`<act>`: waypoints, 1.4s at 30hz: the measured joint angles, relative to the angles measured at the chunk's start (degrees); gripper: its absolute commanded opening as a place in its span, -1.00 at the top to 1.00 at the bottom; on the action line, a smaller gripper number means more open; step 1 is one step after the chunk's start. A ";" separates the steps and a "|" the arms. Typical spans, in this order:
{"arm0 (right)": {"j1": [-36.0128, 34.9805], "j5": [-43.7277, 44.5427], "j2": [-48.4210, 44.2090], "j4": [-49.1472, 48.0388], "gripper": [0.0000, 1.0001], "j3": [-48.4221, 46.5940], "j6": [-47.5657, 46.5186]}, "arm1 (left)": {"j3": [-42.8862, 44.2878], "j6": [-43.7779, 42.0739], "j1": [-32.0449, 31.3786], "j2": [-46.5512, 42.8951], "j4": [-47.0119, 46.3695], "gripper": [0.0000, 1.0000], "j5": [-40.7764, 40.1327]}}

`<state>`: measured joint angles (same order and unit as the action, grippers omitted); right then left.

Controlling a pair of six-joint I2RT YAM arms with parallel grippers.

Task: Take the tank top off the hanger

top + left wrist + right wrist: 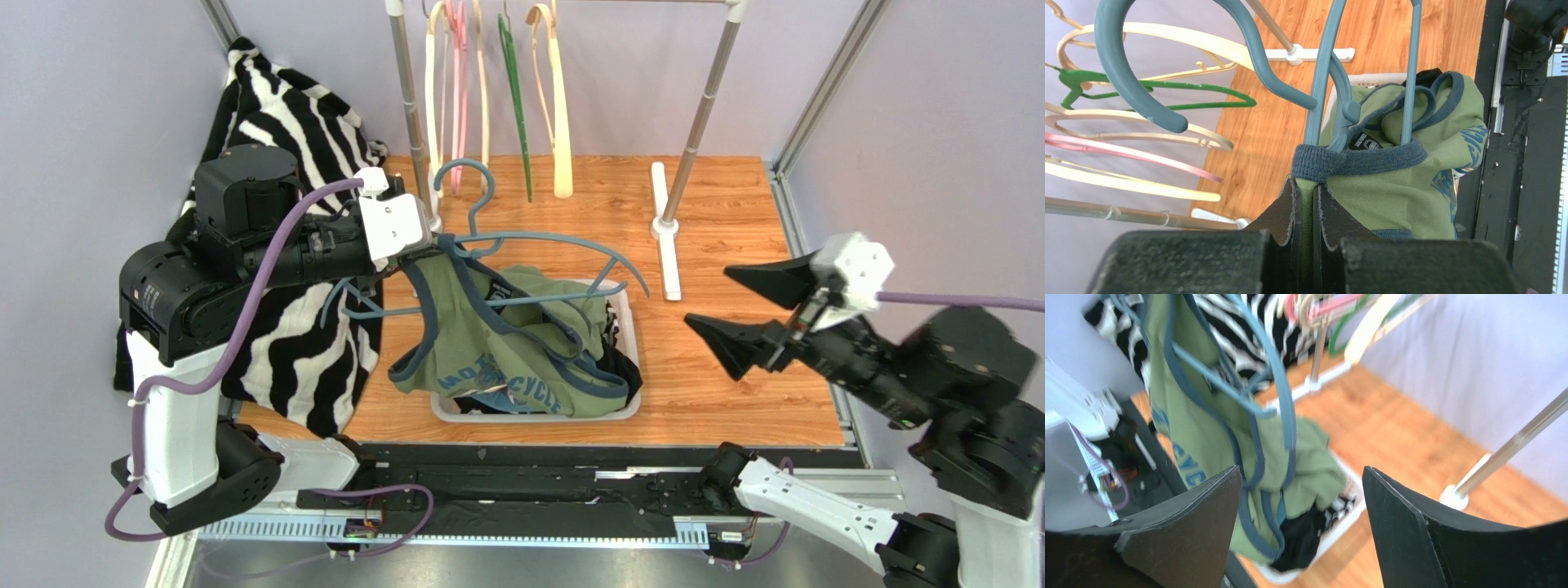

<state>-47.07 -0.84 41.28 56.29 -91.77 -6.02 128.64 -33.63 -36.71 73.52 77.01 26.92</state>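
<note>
The olive-green tank top (515, 349) with blue trim hangs from a blue-grey hanger (558, 245), and its lower part drapes over a white bin. My left gripper (423, 245) is shut on the tank top's green fabric just below the blue neck trim (1358, 160). In the left wrist view the hanger (1321, 92) runs through the tank top (1407, 190) right in front of the left gripper (1308, 193). My right gripper (708, 298) stands open to the right of the garment, apart from it. The right wrist view shows nothing between the right gripper's (1301, 474) fingers, with tank top (1198, 429) and hanger (1281, 386) beyond.
The white bin (632, 355) holds dark clothes under the tank top. A zebra-striped cloth (294, 123) hangs at the left behind my left arm. A clothes rack (699, 123) at the back carries several empty hangers (552, 98), its white foot (666, 233) on the wooden table.
</note>
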 measured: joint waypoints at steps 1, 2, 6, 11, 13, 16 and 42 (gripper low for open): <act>0.00 -0.28 0.02 -0.48 -0.57 -1.68 -0.52 | -0.02 -0.24 -0.20 0.00 0.04 1.00 0.09; 0.00 -0.48 0.17 -1.03 -0.57 -2.80 -1.09 | -0.02 -0.46 -0.50 0.00 0.11 1.00 0.15; 0.00 -3.69 4.33 -2.40 -0.57 -7.54 -3.93 | -0.55 -2.58 -3.06 -0.11 0.76 1.00 1.03; 0.00 -10.34 14.36 -2.40 -0.57 -12.24 -6.47 | -2.23 -5.35 -6.40 -0.15 1.75 1.00 0.66; 0.00 -12.81 17.66 -2.27 -0.57 -13.22 -6.93 | -2.60 -6.43 -7.58 -0.15 1.88 1.00 -0.28; 0.00 -16.59 21.22 -0.92 -0.55 -13.49 -6.91 | -2.62 -7.85 -8.66 -0.26 1.90 1.00 -1.86; 0.09 -33.77 25.75 3.52 1.00 -11.56 -3.54 | -3.02 -11.04 -12.37 -2.01 1.97 1.00 -6.45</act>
<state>-46.98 -34.61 67.02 59.81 -103.33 -9.56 125.62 -44.66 -49.08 71.50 78.98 20.47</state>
